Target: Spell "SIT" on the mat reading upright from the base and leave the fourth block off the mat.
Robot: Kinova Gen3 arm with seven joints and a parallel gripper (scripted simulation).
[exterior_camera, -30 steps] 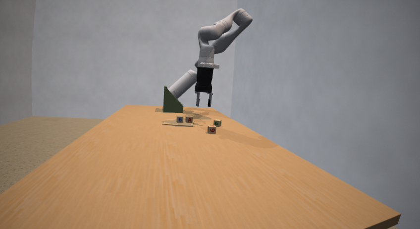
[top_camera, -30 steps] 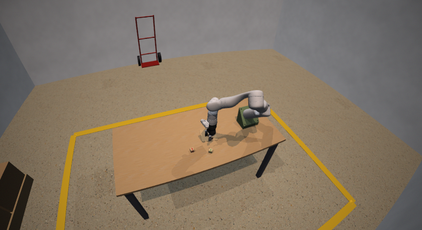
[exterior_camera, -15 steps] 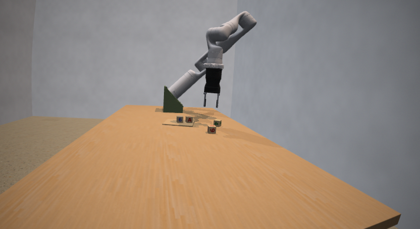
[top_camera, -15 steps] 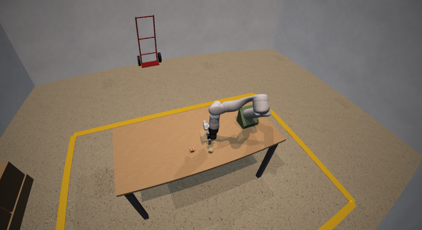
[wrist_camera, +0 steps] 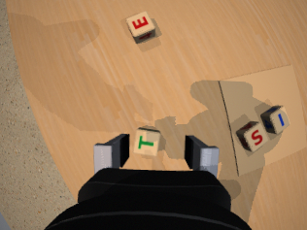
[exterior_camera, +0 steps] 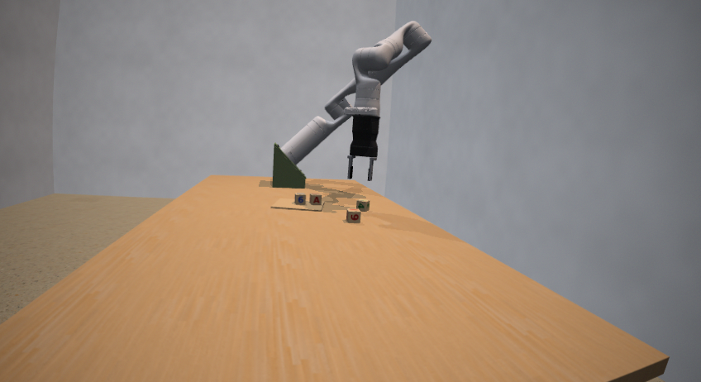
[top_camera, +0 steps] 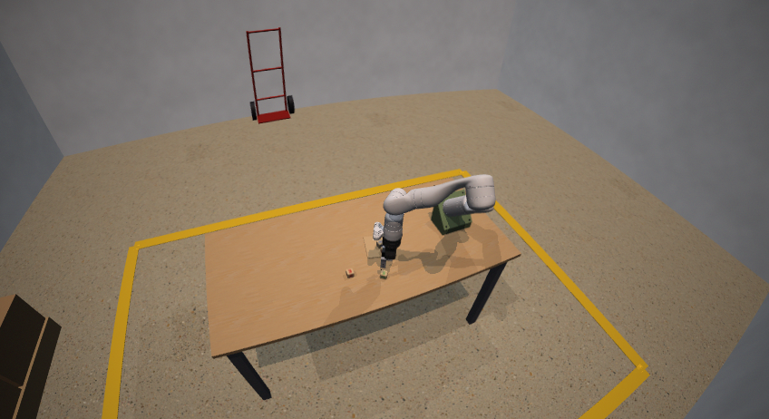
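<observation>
Your T block point(top_camera: 383, 274) point(exterior_camera: 362, 205) point(wrist_camera: 147, 143) is found flat on the table point(top_camera: 268, 287) point(exterior_camera: 294, 291) point(wrist_camera: 63, 62), off the mat; with twelve at the top of the wrist view, its letter's head points to nine o'clock. Your pincer point(top_camera: 383, 266) point(exterior_camera: 360, 173) point(wrist_camera: 156, 147) is open and holds nothing, poised above the table with its fingers to nine and three of the block, presumably so you can lower them astride it. The block sits nearer the nine o'clock finger, so centring looks advisable. The mat point(top_camera: 370, 248) point(exterior_camera: 289, 207) point(wrist_camera: 287, 86) lies towards three o'clock, bearing the S block point(exterior_camera: 315, 199) point(wrist_camera: 253, 137) and, at its two o'clock, the I block point(exterior_camera: 299, 199) point(wrist_camera: 277, 119). That order appears to serve the reader at the base, leaving you T's place beyond I. The E block point(top_camera: 349, 273) point(exterior_camera: 353, 216) point(wrist_camera: 141, 27), at twelve from T, stands off the mat, as the spare should.
</observation>
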